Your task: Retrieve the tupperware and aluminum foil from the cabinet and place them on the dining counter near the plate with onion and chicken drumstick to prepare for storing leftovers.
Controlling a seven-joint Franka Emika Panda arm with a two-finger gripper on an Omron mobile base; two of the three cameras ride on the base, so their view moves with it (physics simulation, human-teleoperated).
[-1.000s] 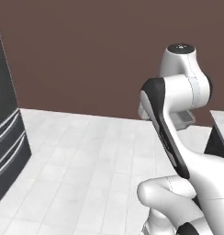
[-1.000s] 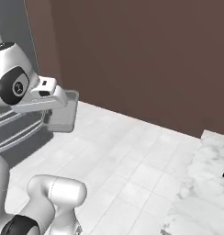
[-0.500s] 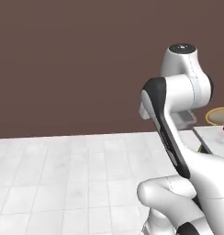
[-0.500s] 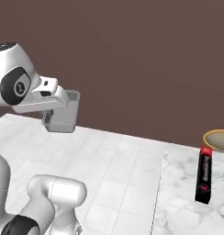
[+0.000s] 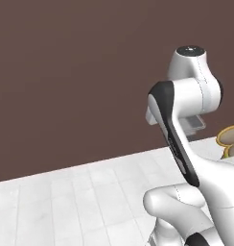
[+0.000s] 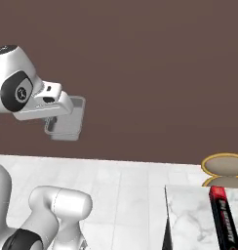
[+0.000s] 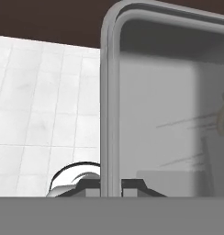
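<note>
Evidently the tool (image 7: 111, 183) pinches the wall of the plastic tub (image 6: 66, 120) between its 2 fingers, carrying it high above the floor, probably to clear the table (image 6: 194, 215), where the foil box (image 6: 223, 217) lies with its red end at the far edge.

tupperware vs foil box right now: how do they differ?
Place: the tupperware is up in the air in the gripper, in front of the brown wall; the foil lies flat on the marble counter.
Look: the tupperware is pale grey and translucent; the foil is black with a red end and white lettering.
Shape: the tupperware is a boxy open container; the foil is long and slim.
</note>
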